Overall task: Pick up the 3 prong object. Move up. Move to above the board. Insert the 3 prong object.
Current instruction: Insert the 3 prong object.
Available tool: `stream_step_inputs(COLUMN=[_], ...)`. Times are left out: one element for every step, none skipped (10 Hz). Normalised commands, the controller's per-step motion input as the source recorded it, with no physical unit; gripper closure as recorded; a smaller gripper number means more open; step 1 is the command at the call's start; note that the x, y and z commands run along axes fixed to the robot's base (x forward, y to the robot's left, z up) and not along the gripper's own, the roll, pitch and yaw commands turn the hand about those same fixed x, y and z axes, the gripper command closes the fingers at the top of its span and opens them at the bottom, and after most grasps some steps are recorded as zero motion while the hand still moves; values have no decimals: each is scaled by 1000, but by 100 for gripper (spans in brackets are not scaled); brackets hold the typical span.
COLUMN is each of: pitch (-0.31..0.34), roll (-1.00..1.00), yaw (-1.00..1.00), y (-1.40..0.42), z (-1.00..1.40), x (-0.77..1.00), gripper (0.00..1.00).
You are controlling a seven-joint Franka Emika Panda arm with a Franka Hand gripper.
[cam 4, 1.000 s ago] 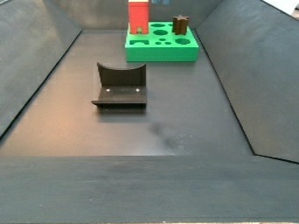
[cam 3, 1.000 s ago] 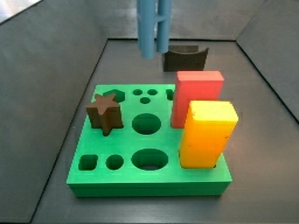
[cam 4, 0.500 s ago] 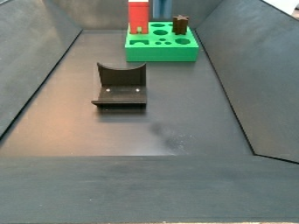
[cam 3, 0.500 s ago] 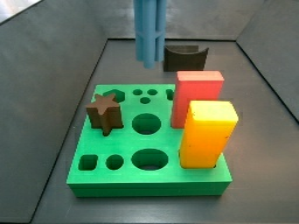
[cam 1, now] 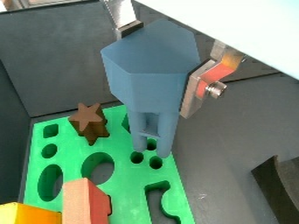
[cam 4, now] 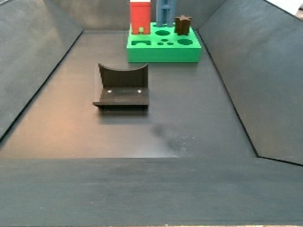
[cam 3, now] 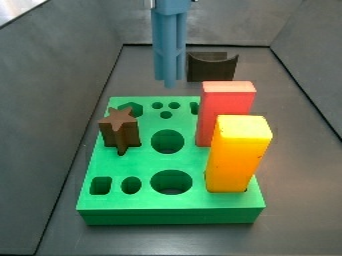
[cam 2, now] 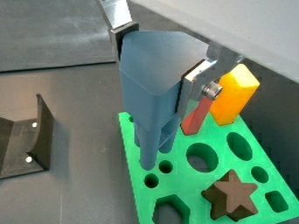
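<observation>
The 3 prong object (cam 3: 168,45) is a tall steel-blue piece with its prongs pointing down. My gripper (cam 1: 163,57) is shut on its wide head, with silver fingers (cam 2: 198,83) on either side, in both wrist views. The prong tips hang in the air over the far edge of the green board (cam 3: 147,205), near its small round holes (cam 3: 171,105), and do not touch it. The board also shows in both wrist views (cam 1: 59,144) (cam 2: 140,188). In a side view the piece (cam 4: 165,11) shows small above the board (cam 4: 160,55).
On the board stand a brown star block (cam 3: 120,128), a red block (cam 3: 227,110) and a yellow-orange block (cam 3: 238,150). A dark arch-cut block (cam 3: 211,66) lies behind the board. The fixture (cam 4: 122,86) stands mid-floor. Grey sloped walls surround the floor.
The gripper with the 3 prong object has moved slightly left and lower, closer to the board's far holes. Nothing else moved.
</observation>
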Motion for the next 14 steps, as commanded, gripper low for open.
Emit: stream_step_inputs(pitch=[-1, -3, -47, -57, -59, -39, -30, -36, -11, -24, -26, -64, -57, -47], roll=[0, 50, 0, 0, 0, 0, 14, 0, 39, 0, 0, -19, 0, 0], yaw=[31, 171, 186, 171, 186, 177, 189, 177, 209, 57, 34, 0, 0, 0], y=[0, 0, 0, -31, -34, 0, 0, 0, 0, -23, -9, -100, -80, -60], z=[-111, -309, -343, -343, -400, -303, -280, -251, -234, -69, -123, -274, -243, -171], x=[0, -11, 0, 0, 0, 0, 0, 0, 0, 0, 0, 0, 0, 0], gripper=[100, 100, 100, 100, 100, 100, 100, 100, 100, 100, 100, 100, 100, 100])
